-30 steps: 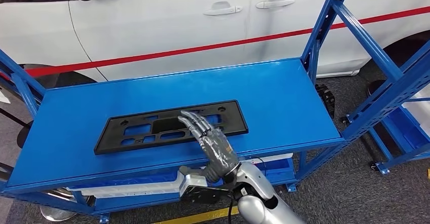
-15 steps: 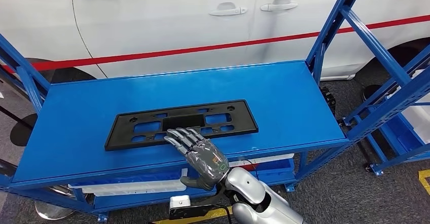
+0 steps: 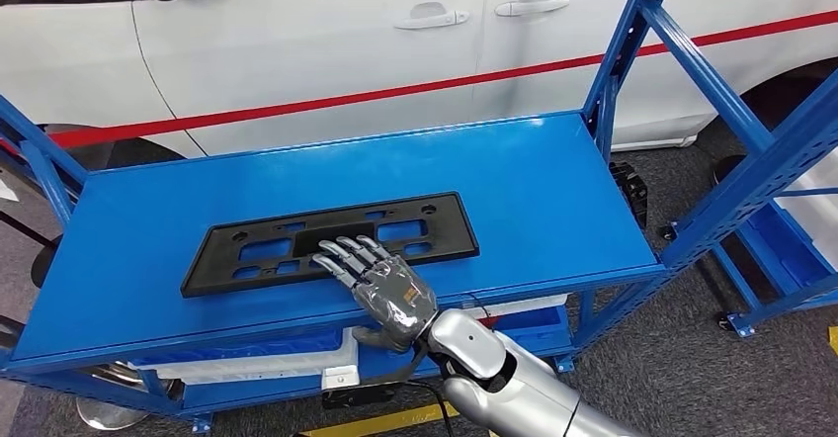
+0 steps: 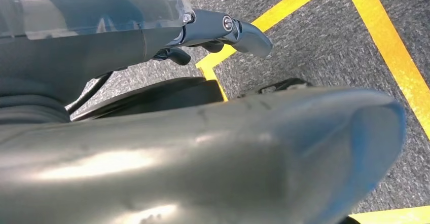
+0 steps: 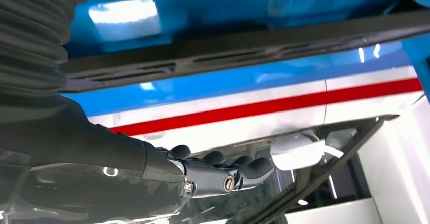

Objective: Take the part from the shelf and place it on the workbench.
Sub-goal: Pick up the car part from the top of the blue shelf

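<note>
We see the black part (image 3: 329, 244), a long flat plate with rectangular cut-outs, lying flat on the blue shelf (image 3: 553, 190), nearer its front edge than its back edge and left of the middle. Our right hand (image 3: 380, 284) reaches over the front edge with its fingers (image 3: 341, 254) spread and stretched forward, their tips over the part's middle; we cannot tell whether they press on it. Nothing is pinched in that hand. In the right wrist view the part (image 5: 243, 49) shows as a dark strip across the shelf. Our left hand (image 4: 223, 29) hangs over grey floor (image 4: 324, 41) marked with yellow tape (image 4: 385, 46); whether its fingers are curled or apart, we cannot tell. Behind the shelf stands a white car (image 3: 326, 51) with a red stripe.
</note>
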Robot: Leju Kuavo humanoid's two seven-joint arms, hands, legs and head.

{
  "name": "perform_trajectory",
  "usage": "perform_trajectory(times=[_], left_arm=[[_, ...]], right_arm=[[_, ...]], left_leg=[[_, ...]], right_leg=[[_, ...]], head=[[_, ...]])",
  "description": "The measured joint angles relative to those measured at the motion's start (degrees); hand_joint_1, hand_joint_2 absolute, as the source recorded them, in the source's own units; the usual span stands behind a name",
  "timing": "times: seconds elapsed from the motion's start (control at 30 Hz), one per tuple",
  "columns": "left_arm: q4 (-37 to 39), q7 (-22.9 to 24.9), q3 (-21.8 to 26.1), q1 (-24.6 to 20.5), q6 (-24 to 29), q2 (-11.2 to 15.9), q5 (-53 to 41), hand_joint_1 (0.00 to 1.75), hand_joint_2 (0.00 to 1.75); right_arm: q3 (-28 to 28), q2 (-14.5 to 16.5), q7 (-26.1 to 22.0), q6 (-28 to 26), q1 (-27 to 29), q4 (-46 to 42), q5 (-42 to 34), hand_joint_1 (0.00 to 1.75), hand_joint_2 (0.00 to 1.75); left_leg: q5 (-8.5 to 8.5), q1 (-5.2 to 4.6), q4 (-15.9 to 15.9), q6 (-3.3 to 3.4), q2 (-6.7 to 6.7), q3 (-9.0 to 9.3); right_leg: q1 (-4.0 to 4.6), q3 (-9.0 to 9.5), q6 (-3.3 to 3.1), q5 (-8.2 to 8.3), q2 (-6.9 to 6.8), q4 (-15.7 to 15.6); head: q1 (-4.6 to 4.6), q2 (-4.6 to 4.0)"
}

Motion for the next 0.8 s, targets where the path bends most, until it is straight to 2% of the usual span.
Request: perform_trajectory(times=[0.03,0.1,0.17,0.2,0.27,0.33,0.37,0.47,0.5,0.53,0.57,0.6,0.67,0.7,0.8], left_arm=[[0.00,0.00,-0.01,0.02,-0.04,0.00,0.04,0.00,0.00],[0.00,-0.01,-0.01,-0.01,-0.09,0.00,0.11,0.00,0.00],[0.00,-0.03,-0.02,-0.10,-0.16,-0.01,0.17,0.00,0.00],[0.00,-0.04,-0.03,-0.10,-0.20,-0.01,0.20,0.00,0.00],[0.00,-0.07,-0.03,0.01,-0.26,-0.01,0.26,0.00,0.00],[0.00,-0.08,-0.02,0.06,-0.29,-0.03,0.39,0.00,0.00],[0.00,-0.10,-0.02,0.02,-0.31,-0.05,0.48,0.00,0.00],[0.00,-0.17,-0.01,-0.01,-0.33,-0.09,0.64,0.00,0.00],[0.00,-0.18,-0.01,0.03,-0.36,-0.09,0.68,0.00,0.00],[0.00,-0.19,-0.01,0.06,-0.39,-0.09,0.71,0.00,0.00],[0.00,-0.19,-0.01,0.05,-0.45,-0.10,0.73,0.00,0.00],[0.00,-0.20,-0.01,0.01,-0.54,-0.11,0.73,0.00,0.00],[0.00,-0.19,-0.01,-0.13,-0.69,-0.15,0.68,0.00,0.00],[0.00,-0.19,-0.01,-0.16,-0.73,-0.15,0.66,0.00,0.00],[0.00,-0.18,-0.01,-0.15,-0.77,-0.15,0.63,0.00,0.00]], right_arm=[[0.32,0.52,0.11,-0.21,-0.41,0.88,0.01,0.00,1.75],[0.86,1.62,0.29,-0.50,-1.25,2.20,0.05,0.00,1.75],[1.31,2.52,0.40,-0.70,-2.07,3.15,0.10,0.00,1.75],[1.53,2.90,0.51,-0.79,-2.42,3.59,0.10,0.00,1.75],[1.91,3.71,0.93,-0.92,-3.08,4.44,0.10,0.00,1.75],[2.17,4.57,1.43,-0.93,-3.86,5.19,0.02,0.00,1.75],[2.28,4.94,1.62,-0.88,-4.27,5.56,-0.08,0.00,1.75],[2.64,5.61,2.13,-0.04,-4.94,6.91,-0.64,0.00,1.75],[2.77,5.80,2.32,0.49,-5.07,7.47,-0.82,0.00,1.75],[2.88,6.03,2.51,1.15,-5.30,8.14,-0.95,0.00,1.75],[2.98,6.36,2.64,1.81,-5.70,8.87,-1.02,0.00,1.75],[3.07,6.79,2.78,2.45,-6.28,9.70,-1.04,0.00,1.75],[3.21,7.69,3.09,3.40,-7.58,11.63,-1.05,0.00,1.75],[3.27,8.06,3.22,3.64,-8.04,12.51,-1.05,0.00,1.75],[3.38,8.78,3.38,3.82,-8.64,14.33,-1.05,0.00,1.75]], left_leg=[[1.06,0.00,-0.69,0.04,0.00,0.30],[5.14,-0.01,-7.85,0.40,0.01,3.64],[7.51,-0.24,-14.65,0.93,-0.02,6.79],[7.70,-0.38,-16.01,1.17,-0.05,7.32],[7.75,-0.46,-16.44,1.66,-0.11,7.25],[8.16,-0.21,-16.96,2.35,-0.05,7.34],[8.36,-0.07,-17.21,2.69,0.01,7.39],[8.50,-0.08,-17.27,3.04,0.07,7.27],[8.50,-0.09,-17.24,3.04,0.06,7.24],[8.49,-0.09,-17.17,3.02,0.04,7.23],[8.44,-0.08,-17.08,2.95,0.01,7.25],[8.36,-0.08,-16.94,2.83,-0.01,7.27],[8.17,-0.28,-16.60,2.39,-0.05,7.13],[8.12,-0.37,-16.50,2.13,-0.05,7.03],[8.04,-0.30,-16.46,1.18,-0.05,6.90]], right_leg=[[0.03,0.02,-0.01,-0.03,0.04,0.07],[0.06,0.12,0.06,-0.15,0.16,0.25],[0.25,-0.04,0.37,-0.23,0.22,0.47],[0.31,-0.20,0.60,-0.20,0.22,0.51],[0.37,-0.40,1.17,0.00,0.21,0.41],[0.32,-0.78,1.75,-0.81,0.21,1.34],[0.29,-1.59,1.99,-2.06,0.20,3.18],[0.03,-6.58,2.46,-7.17,0.16,13.83],[-0.05,-7.71,2.55,-7.61,0.16,16.07],[-0.12,-7.78,2.57,-6.86,0.15,16.07],[-0.18,-6.69,2.50,-5.11,0.14,13.74],[-0.21,-4.79,2.34,-2.92,0.13,9.79],[-0.03,-1.47,1.94,-0.31,0.13,2.79],[0.10,-0.76,1.77,0.03,0.15,1.12],[0.19,-0.70,1.02,0.13,0.18,0.45]], head=[[-0.01,-0.01],[0.00,-0.01],[0.02,-0.01],[0.03,0.00],[0.06,0.01],[0.10,0.00],[0.13,-0.01],[0.17,-0.01],[0.18,-0.01],[0.18,-0.01],[0.18,-0.01],[0.19,-0.01],[0.17,-0.01],[0.16,-0.01],[0.13,-0.01]])
